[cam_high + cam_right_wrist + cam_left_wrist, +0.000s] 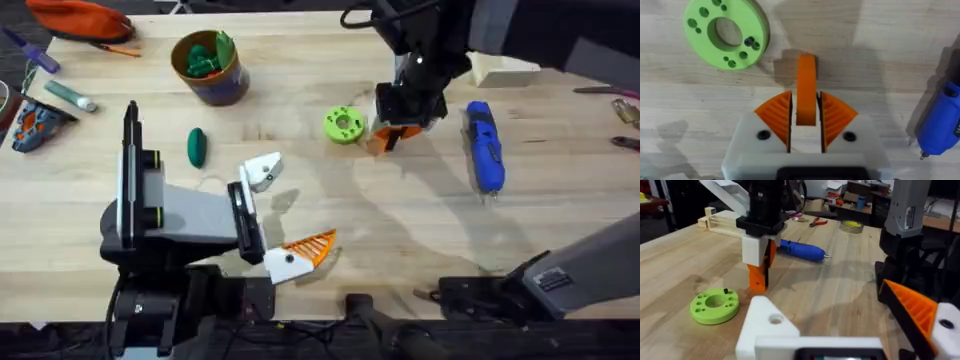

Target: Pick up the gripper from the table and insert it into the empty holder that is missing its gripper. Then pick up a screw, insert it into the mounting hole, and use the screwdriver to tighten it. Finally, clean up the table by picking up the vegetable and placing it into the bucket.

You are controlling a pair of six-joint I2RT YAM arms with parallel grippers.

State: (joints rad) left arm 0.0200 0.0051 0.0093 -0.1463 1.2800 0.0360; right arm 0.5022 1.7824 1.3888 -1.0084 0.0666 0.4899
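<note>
Table (pixel 420 225) of pale wood, seen from overhead. Right gripper (pixel 408 118), reaching in from the far side, stands just right of centre with its orange pads (pixel 776 116) still closing around the gripper (pixel 806 90), the small orange finger piece; in the left wrist view that piece (pixel 759 277) stands upright between the pads with its lower end at the wood. Lime disc (pixel 343 124) lies just beside it at 9 o'clock. Screwdriver (pixel 484 147) lies flat at 3 o'clock of the right gripper, near but apart, its bit toward the near edge.

Left gripper (pixel 285 215) sits raised, at 7 o'clock of the disc, jaws spread and grasping nothing. One finger is the bare white holder (pixel 262 171); the other carries an orange ribbed pad (pixel 312 246).

Vegetable (pixel 197 146), dark green, lies on the wood at 10 o'clock of the holder, apart from it. Bucket (pixel 208 66) stands upright at 12 o'clock of the vegetable, with green items inside. Tools and an orange pouch (pixel 80 18) lie along the far-left edge.
</note>
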